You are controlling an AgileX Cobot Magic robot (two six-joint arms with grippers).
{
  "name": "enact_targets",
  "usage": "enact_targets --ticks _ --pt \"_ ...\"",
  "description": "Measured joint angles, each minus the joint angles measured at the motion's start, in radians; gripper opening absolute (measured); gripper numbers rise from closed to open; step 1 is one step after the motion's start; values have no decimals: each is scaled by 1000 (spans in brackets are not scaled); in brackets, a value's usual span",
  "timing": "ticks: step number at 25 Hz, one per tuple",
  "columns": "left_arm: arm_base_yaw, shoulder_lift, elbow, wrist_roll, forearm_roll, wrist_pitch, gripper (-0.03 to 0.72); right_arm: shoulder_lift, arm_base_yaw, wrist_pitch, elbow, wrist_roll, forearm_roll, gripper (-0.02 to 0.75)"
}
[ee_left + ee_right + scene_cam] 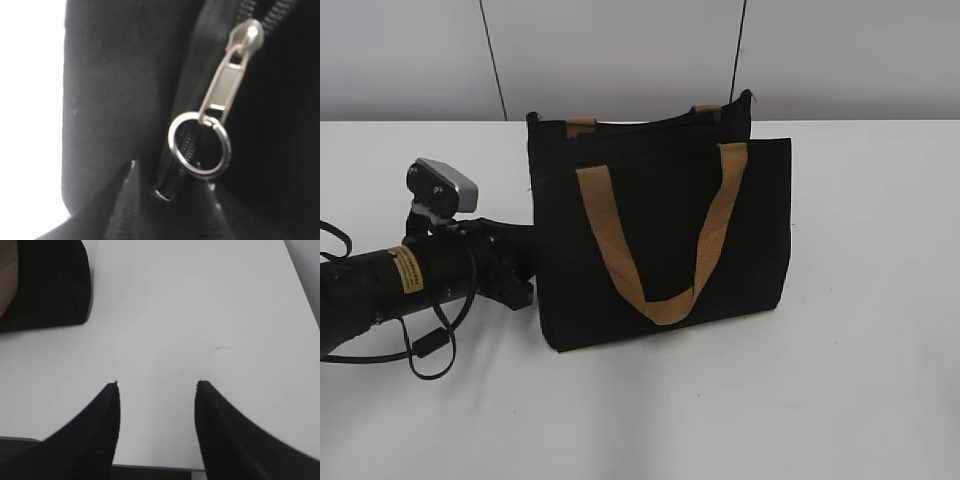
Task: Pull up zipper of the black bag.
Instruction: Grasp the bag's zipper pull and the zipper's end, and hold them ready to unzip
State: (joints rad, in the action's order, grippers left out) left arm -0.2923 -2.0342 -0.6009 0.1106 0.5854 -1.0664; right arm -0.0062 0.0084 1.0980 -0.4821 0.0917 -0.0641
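Shiny metal zipper (227,95); matt cloth bag (660,240)

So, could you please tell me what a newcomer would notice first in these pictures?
The black bag stands upright mid-table, a tan strap handle looping down its front. The left arm lies low against the bag's left side, and its wrist camera is filled by the zipper with its silver ring. The right gripper hovers open over bare white table.

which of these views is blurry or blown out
Left wrist view: zipper soft, close-up, background at left blown white. Exterior view: sharp, even light, bag dark with little fabric detail. Right wrist view: table bright, right gripper fingers near-black silhouettes.
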Motion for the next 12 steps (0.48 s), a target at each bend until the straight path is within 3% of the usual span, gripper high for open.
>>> enact_targets --ticks 7,12 --pt "0 0 0 2 0 44 31 0 0 0 0 0 0 379" --pt "0 35 1 7 0 63 21 0 0 0 0 0 0 379"
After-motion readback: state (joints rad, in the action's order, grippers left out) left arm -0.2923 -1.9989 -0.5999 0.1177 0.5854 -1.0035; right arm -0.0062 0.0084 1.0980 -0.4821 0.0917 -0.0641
